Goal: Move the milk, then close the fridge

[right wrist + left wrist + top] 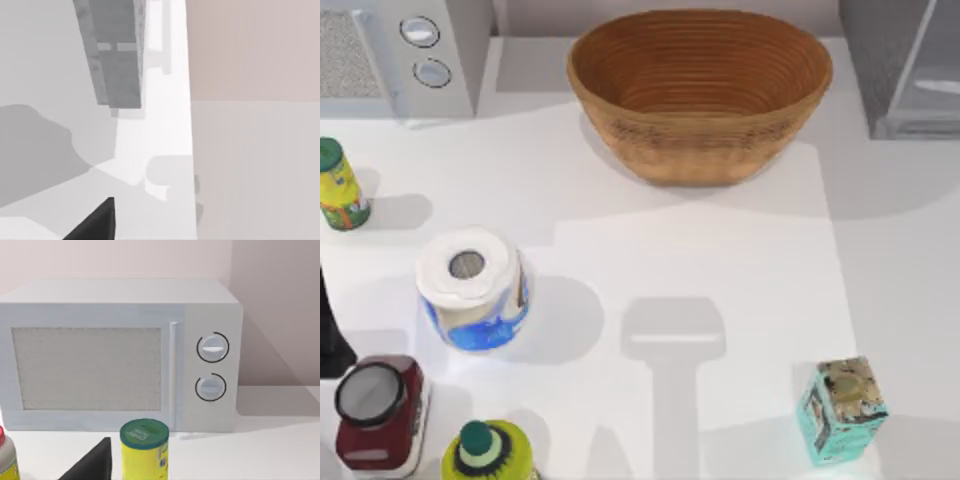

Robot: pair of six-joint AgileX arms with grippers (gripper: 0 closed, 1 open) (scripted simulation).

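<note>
Fingers: left fingers [92, 466] and right fingers [96, 222], wide or narrow I cannot tell.
Fridge: big grey boxy fridge [892, 60], upper right of the top frame.
Carton: teal carton with mottled brown top [840, 410], lower right, on white surface [720, 260].

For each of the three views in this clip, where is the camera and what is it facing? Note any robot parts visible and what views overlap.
Top view: above the table, looking down on the basket, toilet paper roll, teal carton and fridge; a dark robot part sits at the left edge.
Left wrist view: low, facing the microwave front and yellow can; a dark gripper tip shows.
Right wrist view: aimed along the table edge at the fridge; a dark gripper tip shows.
Shared: microwave and yellow can, top and left wrist; fridge, top and right wrist.
</note>
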